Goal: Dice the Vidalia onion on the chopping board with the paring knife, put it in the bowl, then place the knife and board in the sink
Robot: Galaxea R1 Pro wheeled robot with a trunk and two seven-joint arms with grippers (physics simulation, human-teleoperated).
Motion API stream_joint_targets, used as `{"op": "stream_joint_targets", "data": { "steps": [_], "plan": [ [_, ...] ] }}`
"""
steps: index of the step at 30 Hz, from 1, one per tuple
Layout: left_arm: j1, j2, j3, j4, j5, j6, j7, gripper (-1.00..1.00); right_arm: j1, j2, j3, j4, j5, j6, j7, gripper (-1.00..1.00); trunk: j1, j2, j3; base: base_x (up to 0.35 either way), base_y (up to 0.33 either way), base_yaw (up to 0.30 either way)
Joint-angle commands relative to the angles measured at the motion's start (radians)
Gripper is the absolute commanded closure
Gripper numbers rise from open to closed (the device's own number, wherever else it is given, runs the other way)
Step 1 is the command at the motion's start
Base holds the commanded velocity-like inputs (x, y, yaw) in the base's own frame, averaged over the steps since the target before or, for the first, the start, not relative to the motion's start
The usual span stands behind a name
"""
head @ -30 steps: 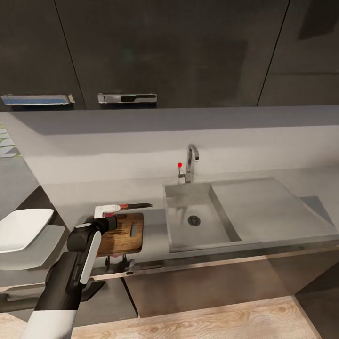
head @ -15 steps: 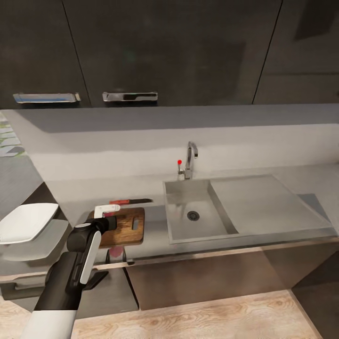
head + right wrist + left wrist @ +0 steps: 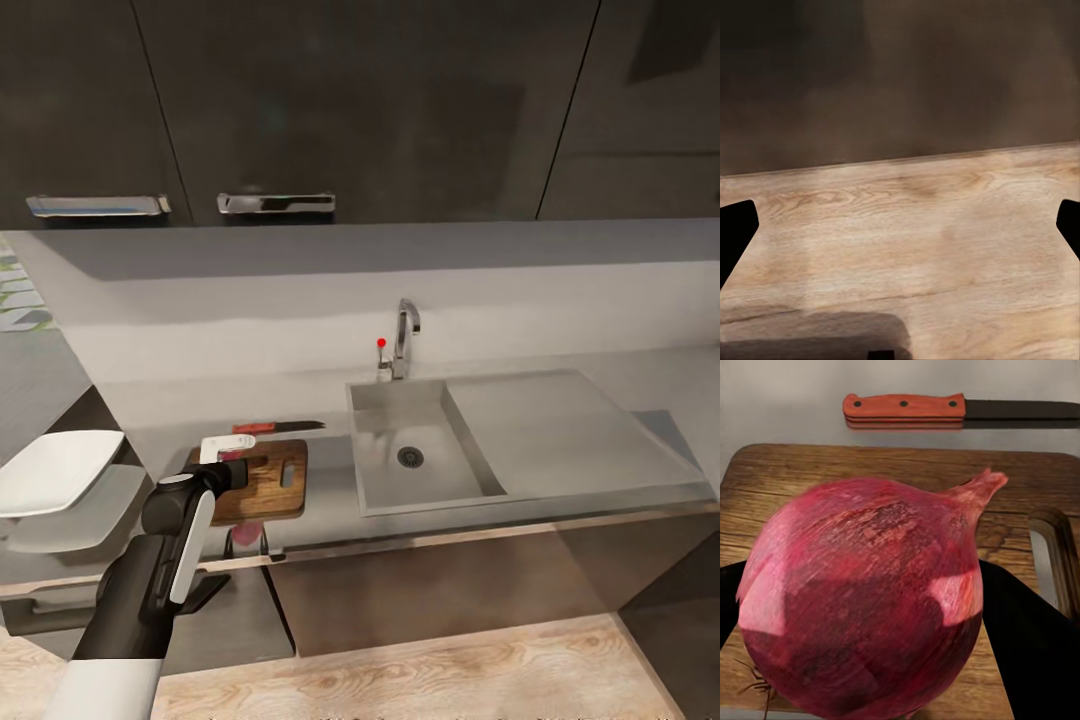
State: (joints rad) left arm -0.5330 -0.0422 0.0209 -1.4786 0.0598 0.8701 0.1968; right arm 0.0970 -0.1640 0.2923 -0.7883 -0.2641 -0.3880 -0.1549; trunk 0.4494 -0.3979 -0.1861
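Left tool [image 3: 870, 660] clamped on Vidalia onion [image 3: 862, 607] over chopping board [image 3: 262, 480], right tool [image 3: 900, 225] spread wide, empty

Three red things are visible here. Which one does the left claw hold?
The round pinkish-red onion, held between the left claw fingers above the dark brown wooden board; the red-handled knife and red tap knob stand apart.

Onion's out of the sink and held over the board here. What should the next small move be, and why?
Probably lower the left gripper and release. It holds the Vidalia onion whole, just over the chopping board, and the paring knife lies free on the countertop beyond the board, so the onion must be set down before cutting.
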Motion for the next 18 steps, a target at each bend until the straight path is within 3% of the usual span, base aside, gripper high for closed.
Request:
{"op": "stream_joint_targets", "data": {
  "steps": [1,18],
  "plan": [
    [-0.001,-0.001,0.001,-0.001,0.006,0.004,0.005,1.00,0.000,-0.002,0.007,-0.002,-0.007,-0.002,-0.008,-1.00,0.001,-0.002,-0.003,0.000,0.000,0.000],
    [-0.001,-0.001,0.001,0.001,0.006,0.004,0.005,1.00,0.000,-0.002,0.007,-0.002,-0.007,-0.002,-0.008,-1.00,0.001,-0.002,-0.030,0.000,0.000,0.000]
  ]
}}
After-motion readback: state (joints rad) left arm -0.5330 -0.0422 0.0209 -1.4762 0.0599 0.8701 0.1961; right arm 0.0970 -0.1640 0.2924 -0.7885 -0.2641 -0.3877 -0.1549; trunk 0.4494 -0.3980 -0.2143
